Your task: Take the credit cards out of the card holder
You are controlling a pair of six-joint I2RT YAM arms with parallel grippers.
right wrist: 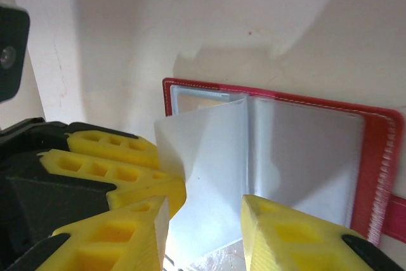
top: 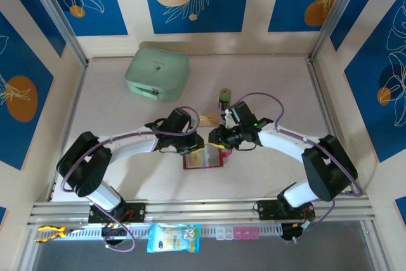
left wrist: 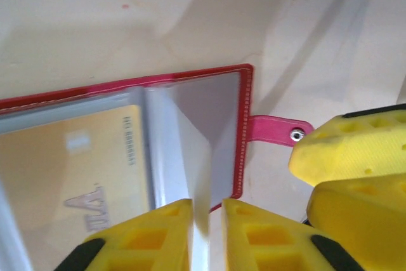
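Just nearside of the small green cylindrical can [top: 224,98], the flat dark-red card holder [top: 204,158] lies open. Its greyish clear sleeve [left wrist: 190,138] is between the open left fingers [left wrist: 158,233]; the right fingers [right wrist: 285,233] stand apart beside it. Hold that sleeve taut while drawing the yellow plastic card [left wrist: 76,157] out.

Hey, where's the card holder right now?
In the top view, the card holder lies open near the middle, between the left gripper and the right gripper, on the near side of the green can.
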